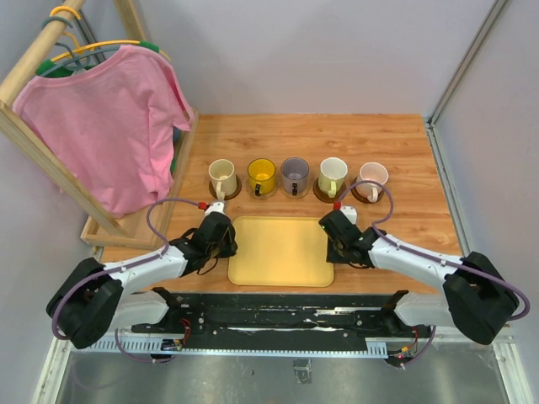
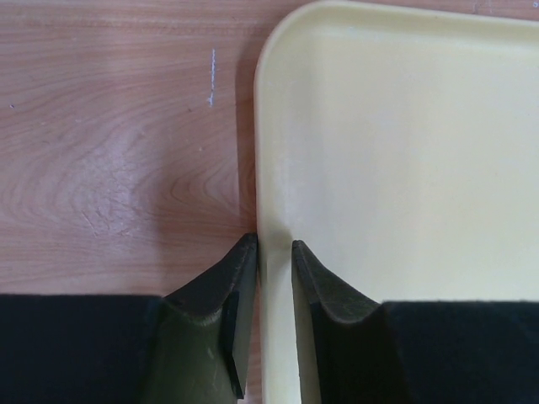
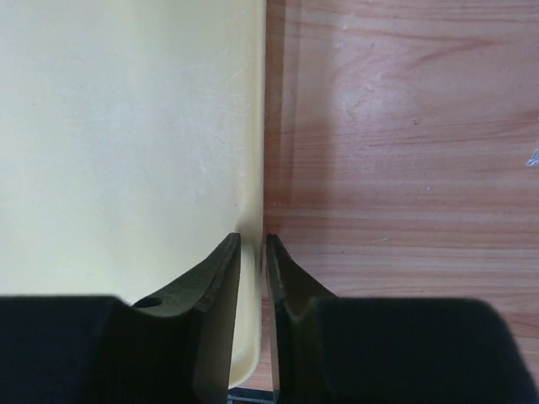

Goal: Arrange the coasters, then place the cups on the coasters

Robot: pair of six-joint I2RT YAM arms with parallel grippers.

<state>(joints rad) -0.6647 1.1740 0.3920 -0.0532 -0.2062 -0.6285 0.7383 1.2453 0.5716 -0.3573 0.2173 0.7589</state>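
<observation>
Five small handled cups, cream (image 1: 222, 177), translucent yellow (image 1: 262, 174), purple-grey (image 1: 295, 174), white (image 1: 333, 175) and pale pink (image 1: 373, 176), stand in a row across the wooden bench (image 1: 404, 143). Each sits on its own dark, flat, round coaster (image 1: 271, 193). Nearer the arms lies a yellow rectangular plastic tray (image 1: 280, 251). The left gripper (image 2: 274, 248) is closed narrowly on the tray's left rim, and the right gripper (image 3: 253, 240) pinches the right rim the same way.

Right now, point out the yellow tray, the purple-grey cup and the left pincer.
yellow tray (image 1: 280, 252): top view, its bare floor.
purple-grey cup (image 1: 295, 174): top view, its open mouth.
left pincer (image 2: 274, 248): left wrist view, midway between fingertips, at the tray's rim.
</observation>
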